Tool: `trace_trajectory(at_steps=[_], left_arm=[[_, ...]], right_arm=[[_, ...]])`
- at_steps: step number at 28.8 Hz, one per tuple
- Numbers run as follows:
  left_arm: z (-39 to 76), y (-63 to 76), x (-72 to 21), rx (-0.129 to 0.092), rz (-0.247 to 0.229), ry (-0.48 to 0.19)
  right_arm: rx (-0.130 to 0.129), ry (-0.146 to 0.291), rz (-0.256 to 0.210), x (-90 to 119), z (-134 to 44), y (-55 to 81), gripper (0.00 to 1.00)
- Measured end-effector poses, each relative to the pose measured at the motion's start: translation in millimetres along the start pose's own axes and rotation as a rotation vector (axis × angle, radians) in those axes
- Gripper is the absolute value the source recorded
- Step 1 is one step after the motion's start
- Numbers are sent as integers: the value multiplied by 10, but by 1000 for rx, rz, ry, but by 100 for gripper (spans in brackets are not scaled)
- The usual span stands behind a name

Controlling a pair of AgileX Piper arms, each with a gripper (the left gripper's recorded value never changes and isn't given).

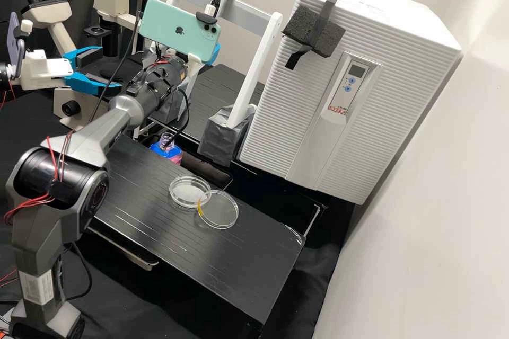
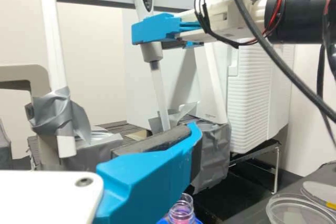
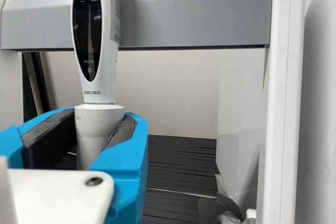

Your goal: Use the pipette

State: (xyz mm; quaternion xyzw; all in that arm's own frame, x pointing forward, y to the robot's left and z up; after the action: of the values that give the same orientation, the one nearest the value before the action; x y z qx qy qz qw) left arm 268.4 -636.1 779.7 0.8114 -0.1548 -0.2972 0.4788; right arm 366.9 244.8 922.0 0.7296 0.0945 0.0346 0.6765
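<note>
A white and black pipette point(image 3: 97, 40) hangs upright on a white stand point(image 1: 257, 58) at the back of the bench. My right gripper point(image 3: 84, 129) is shut on its lower handle, a blue finger on each side. From the left wrist view the same right gripper point(image 2: 157, 27) clamps the pipette point(image 2: 152, 51) above its long thin shaft. In the high view a mint phone point(image 1: 177, 29) covers most of that gripper. My left gripper point(image 1: 79, 69) is open at the far left, holding nothing; its fingers point(image 2: 152, 177) are to the left of a small bottle of pink liquid point(image 2: 181, 213).
The bottle point(image 1: 168, 148) stands at the back edge of a black ridged platform point(image 1: 212, 254). Two clear petri dishes point(image 1: 189, 190) point(image 1: 218, 212) lie side by side on it. A large white machine point(image 1: 360, 79) stands to the right, a microscope point(image 1: 47, 16) at the back left. Grey tape point(image 1: 225, 135) wraps the stand's foot.
</note>
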Motion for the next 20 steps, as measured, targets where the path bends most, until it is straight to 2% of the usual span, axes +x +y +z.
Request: trace_trajectory(at_steps=[12,13,14,20], left_arm=[[0,-10,1,0,-10,3],[0,-10,1,0,-10,3],[-1,-15,-2,-1,-12,4],[-6,-42,-15,-2,-20,6]], right_arm=[[0,11,12,-26,-6,-36,0],[-2,11,12,-26,-6,-36,100],[-11,10,12,-26,-8,-40,100],[-15,8,23,-29,-32,-59,100]])
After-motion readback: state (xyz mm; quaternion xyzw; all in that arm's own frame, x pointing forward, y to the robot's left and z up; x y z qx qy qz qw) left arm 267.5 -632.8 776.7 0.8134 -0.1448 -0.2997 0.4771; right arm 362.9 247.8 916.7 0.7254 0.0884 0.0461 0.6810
